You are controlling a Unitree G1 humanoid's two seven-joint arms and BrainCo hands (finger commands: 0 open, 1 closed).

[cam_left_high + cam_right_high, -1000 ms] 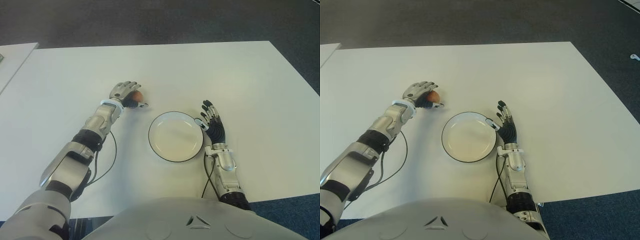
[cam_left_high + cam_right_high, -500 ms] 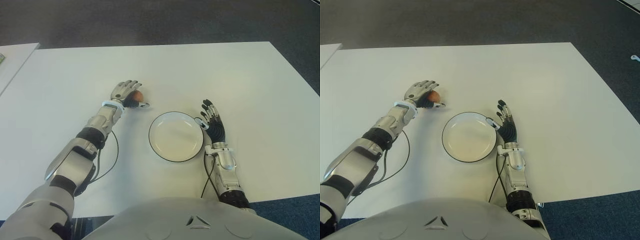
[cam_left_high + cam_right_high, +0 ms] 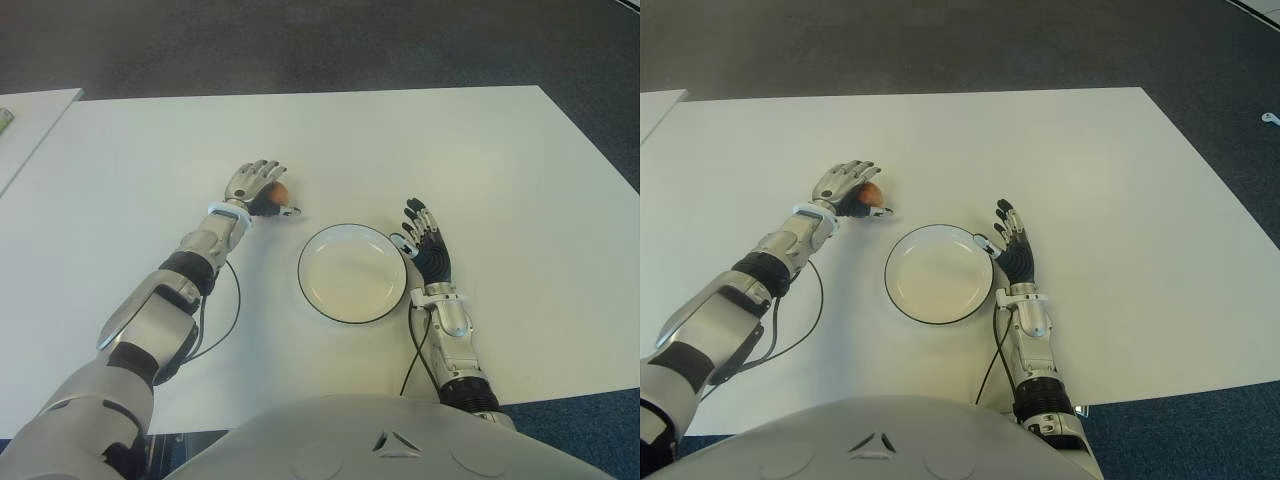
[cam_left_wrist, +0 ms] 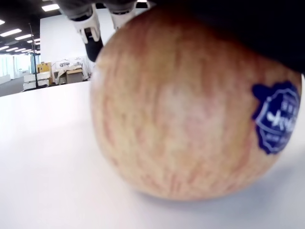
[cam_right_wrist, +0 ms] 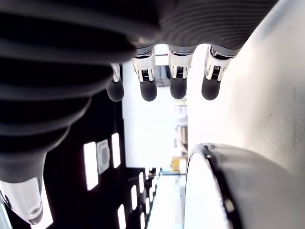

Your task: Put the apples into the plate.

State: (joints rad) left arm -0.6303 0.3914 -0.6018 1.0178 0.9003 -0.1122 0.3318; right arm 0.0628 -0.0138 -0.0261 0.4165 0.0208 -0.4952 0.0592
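A reddish apple (image 3: 278,192) with a blue sticker (image 4: 277,123) sits on the white table (image 3: 480,150), left of and slightly beyond the plate. My left hand (image 3: 262,186) is open beside it, fingers stretched along the far side and thumb on the plate side. In the left wrist view the apple's underside touches the table, and two fingertips (image 4: 90,29) show past it. The white plate (image 3: 350,282) with a dark rim holds nothing. My right hand (image 3: 424,232) shows just right of the plate's rim, fingers spread and holding nothing.
Another white table edge (image 3: 30,112) shows at the far left. Dark carpet (image 3: 300,40) lies beyond the table's far edge. A black cable (image 3: 226,310) loops on the table beside my left forearm.
The left forearm has swung slightly and the hand stays open beside the apple at nearly the same spot. The right hand and plate have not moved.
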